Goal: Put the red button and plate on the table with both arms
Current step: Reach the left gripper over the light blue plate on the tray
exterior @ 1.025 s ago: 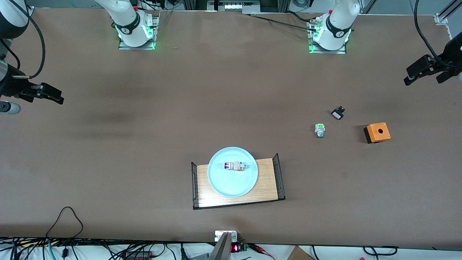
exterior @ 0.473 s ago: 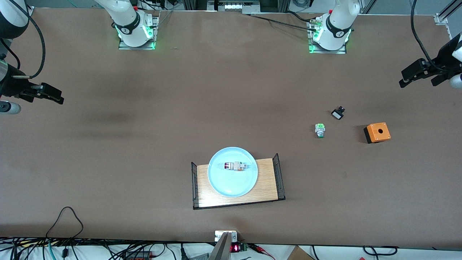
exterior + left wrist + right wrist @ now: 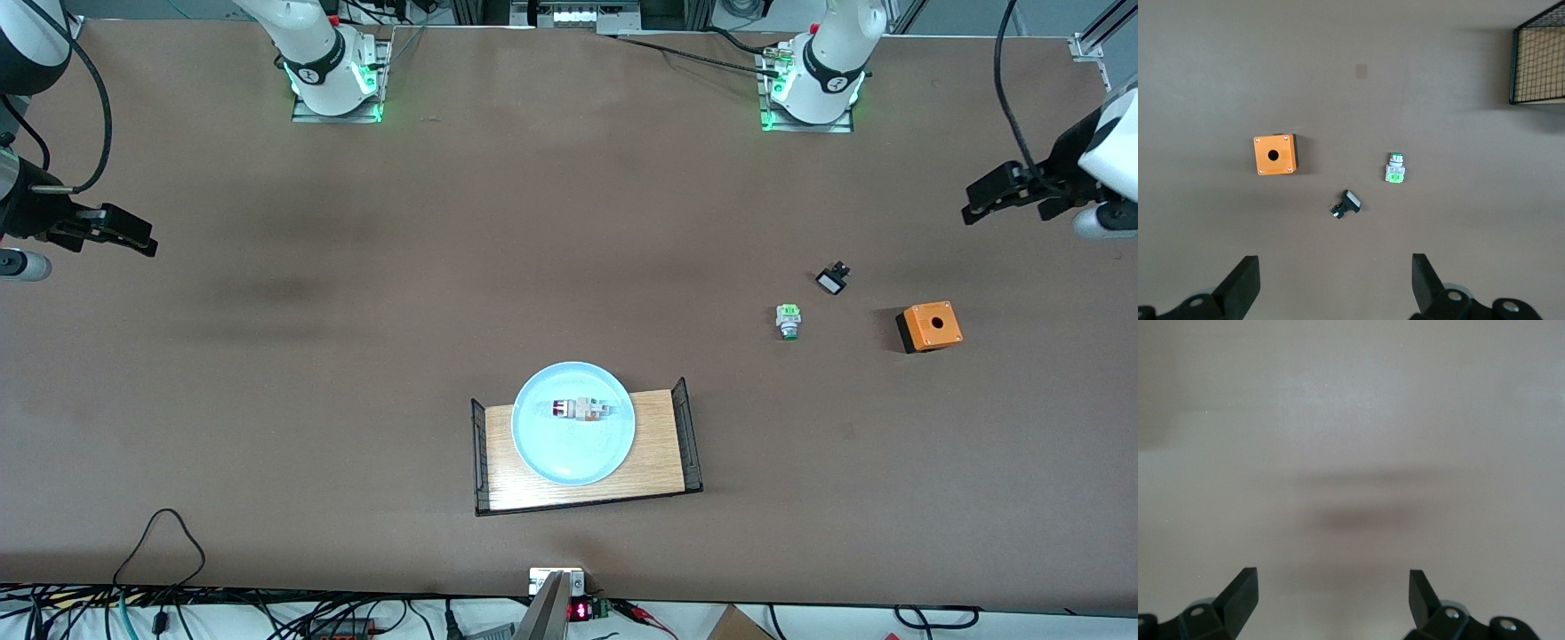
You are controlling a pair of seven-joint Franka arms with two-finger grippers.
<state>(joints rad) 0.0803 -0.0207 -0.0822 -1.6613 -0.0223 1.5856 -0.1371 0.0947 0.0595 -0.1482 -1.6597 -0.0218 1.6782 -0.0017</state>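
The light-blue plate [image 3: 573,423] rests on the light-wood tray [image 3: 662,449] near the front camera. The red button [image 3: 580,409] lies on its side in the plate, dark red cap toward the right arm's end. My left gripper [image 3: 976,204] is open and empty, up over bare table [image 3: 569,222] at the left arm's end; in the left wrist view its own fingers [image 3: 1333,283] stand wide apart. My right gripper [image 3: 142,238] is open and empty over bare table at the right arm's end and waits; it also shows in the right wrist view [image 3: 1333,593].
A green-capped switch [image 3: 788,320], a small black part [image 3: 833,279] and an orange box with a hole [image 3: 929,326] lie toward the left arm's end. They show in the left wrist view: switch [image 3: 1395,168], black part [image 3: 1346,203], box [image 3: 1275,154], tray mesh end [image 3: 1538,63].
My left gripper has moved in from the table's edge toward the middle and a little away from the bases. The right arm, plate and button have not moved.
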